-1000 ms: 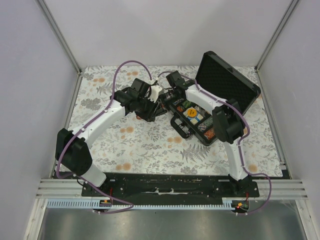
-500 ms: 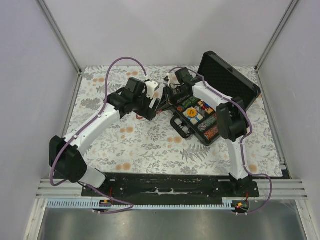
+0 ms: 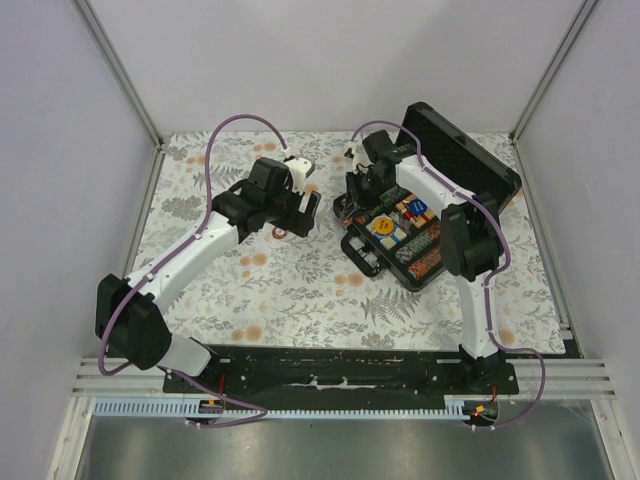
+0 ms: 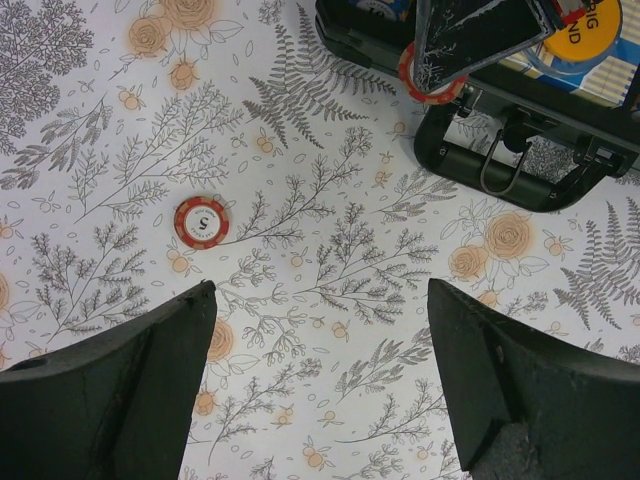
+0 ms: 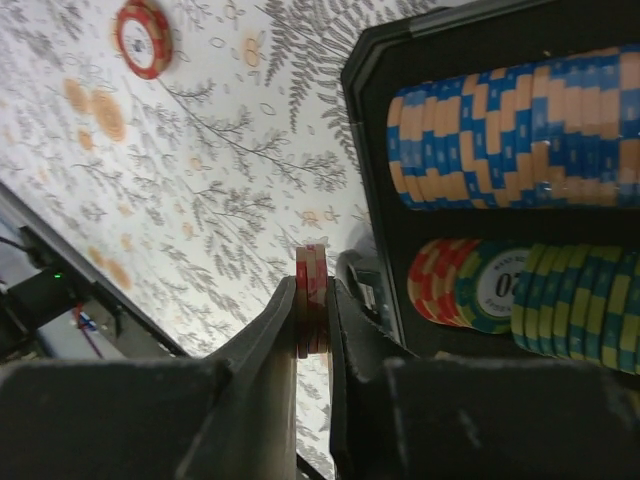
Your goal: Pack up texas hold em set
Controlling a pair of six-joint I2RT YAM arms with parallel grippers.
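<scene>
The open black case (image 3: 452,162) sat far right on the bench (image 3: 300,290). The right jaws pinched red chips (image 5: 311,290) by its left edge. The left jaws hung wide open near one loose chip (image 4: 201,221).

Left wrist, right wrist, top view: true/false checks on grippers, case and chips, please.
1. The left gripper is open with nothing between its fingers. True.
2. The right gripper is empty. False: it is shut on a red chip, held edge-on.
3. The lid of the case is closed. False: it stands open at the back.
4. A loose red chip lies flat on the tablecloth, outside the case. True.
5. A blue-and-orange chip row sits in the case. True.
</scene>
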